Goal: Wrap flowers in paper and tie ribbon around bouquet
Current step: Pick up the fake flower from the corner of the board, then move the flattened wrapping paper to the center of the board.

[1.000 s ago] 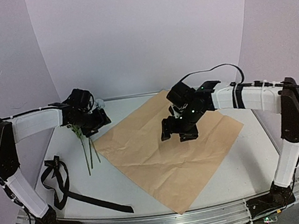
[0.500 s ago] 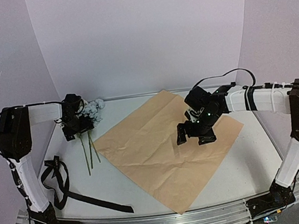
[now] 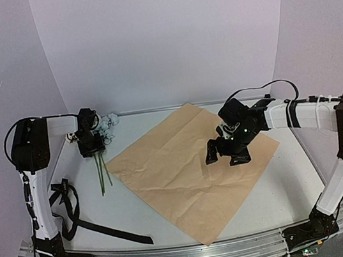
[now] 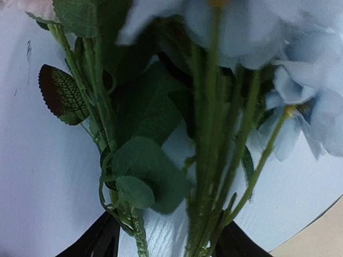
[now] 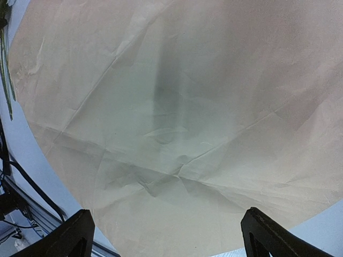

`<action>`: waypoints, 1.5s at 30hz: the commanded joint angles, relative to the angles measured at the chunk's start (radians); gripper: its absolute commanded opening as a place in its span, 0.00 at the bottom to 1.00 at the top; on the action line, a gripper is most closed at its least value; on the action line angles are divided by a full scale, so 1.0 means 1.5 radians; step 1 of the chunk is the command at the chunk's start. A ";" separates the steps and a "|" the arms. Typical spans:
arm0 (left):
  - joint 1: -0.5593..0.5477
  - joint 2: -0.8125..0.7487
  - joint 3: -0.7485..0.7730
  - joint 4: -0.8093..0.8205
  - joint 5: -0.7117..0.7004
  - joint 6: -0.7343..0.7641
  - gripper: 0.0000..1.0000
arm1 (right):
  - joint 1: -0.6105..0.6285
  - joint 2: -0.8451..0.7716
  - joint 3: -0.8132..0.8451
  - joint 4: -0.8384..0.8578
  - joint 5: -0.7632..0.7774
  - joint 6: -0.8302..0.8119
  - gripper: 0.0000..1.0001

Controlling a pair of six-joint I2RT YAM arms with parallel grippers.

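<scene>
Left gripper (image 4: pixel 166 243) has pulled back over the flowers (image 3: pixel 110 121) and straddles the stems, jaws partway apart (no firm hold visible). Right gripper (image 3: pixel 226 151) has slid right, wide open and empty, above the paper (image 3: pixel 185 178). The flowers lie on the surface (image 3: pixel 282 180) just off the paper's left corner, so pickup likely comes first.

One high view, two close in.
Top camera looks down from behind the near edge over the table (image 3: pixel 276 180); left wrist is tight on the flowers (image 4: pixel 214 107) far left, right wrist looks down on the paper (image 5: pixel 177 134), both seen overhead.
</scene>
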 commanded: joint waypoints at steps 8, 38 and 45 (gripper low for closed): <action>0.002 0.044 0.054 -0.022 -0.034 0.042 0.23 | -0.009 -0.003 0.001 0.010 0.001 0.000 0.98; 0.007 -0.146 0.093 -0.087 0.002 0.110 0.00 | 0.144 0.350 0.326 -0.190 0.232 0.030 0.86; 0.006 -0.160 0.089 -0.082 0.053 0.098 0.00 | 0.163 0.378 0.339 -0.193 0.204 0.031 0.87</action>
